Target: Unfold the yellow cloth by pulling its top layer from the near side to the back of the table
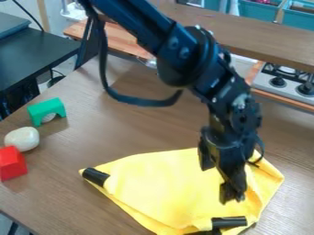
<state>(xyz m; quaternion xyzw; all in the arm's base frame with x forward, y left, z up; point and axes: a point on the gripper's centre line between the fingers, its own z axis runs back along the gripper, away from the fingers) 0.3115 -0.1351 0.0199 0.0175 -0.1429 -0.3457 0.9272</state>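
A short black tube-like piece (228, 222) lies nearest the camera, at the near edge of a bright yellow fabric cloth (165, 190). The cloth is spread unevenly over a brown wood-grain table (58, 197), with a second black tube-like piece (96, 176) at its left corner and folds toward the right. The black two-finger gripper (219, 184) hangs over the cloth's right half, its fingers moderately apart, with nothing visible between them. Whether the lower fingertip presses on the fabric or sits just above it cannot be told.

Off to the left, well apart from the cloth, stand a green arch-shaped block (46, 110), a pale rounded object (23, 138) and a red block (12, 163), the last two close together.

The likeliest trouble is a poor pinch: flat fabric offers little to grip, so closing too high could miss it, while pressing too low could jam a fingertip against the table. Catching several layers at the folds could drag or bunch the whole cloth, and a shallow hold could slip.
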